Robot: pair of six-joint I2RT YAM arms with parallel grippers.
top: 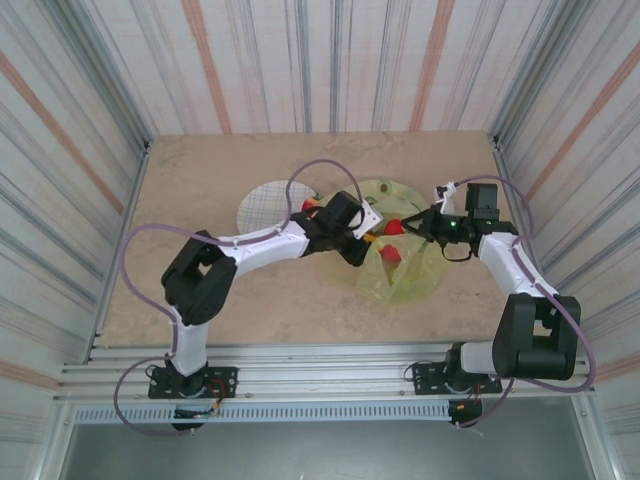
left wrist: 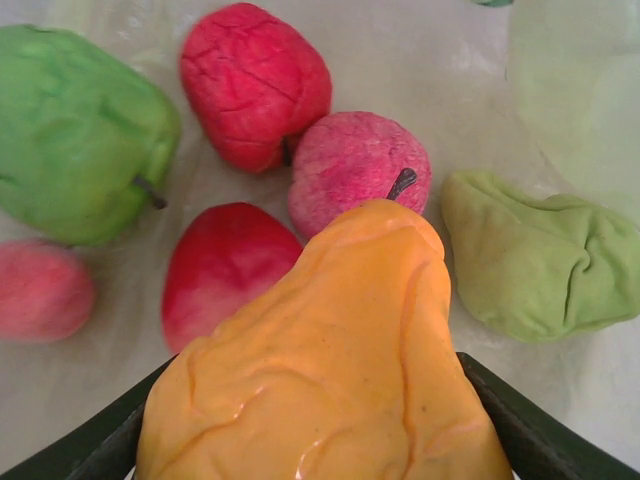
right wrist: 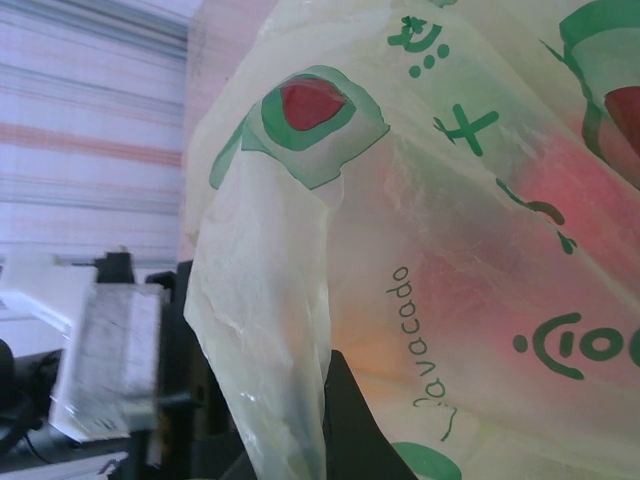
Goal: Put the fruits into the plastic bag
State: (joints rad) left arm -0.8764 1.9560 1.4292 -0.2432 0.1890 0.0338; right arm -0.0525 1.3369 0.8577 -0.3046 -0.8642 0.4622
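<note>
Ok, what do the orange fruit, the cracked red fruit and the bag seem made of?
The orange fruit and the red fruit look like soft foam or rubber with a painted, mostly matte skin: the surfaces are wrinkled and cracked. The bag is thin plastic film, translucent and slightly glossy: it folds in creases, and red shapes show through it.

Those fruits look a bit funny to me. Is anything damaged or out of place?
Yes, they look crumpled. The orange fruit in the left gripper is squashed and creased. In the plastic bag, the green pear is dented and the red apple has cracked skin.
</note>
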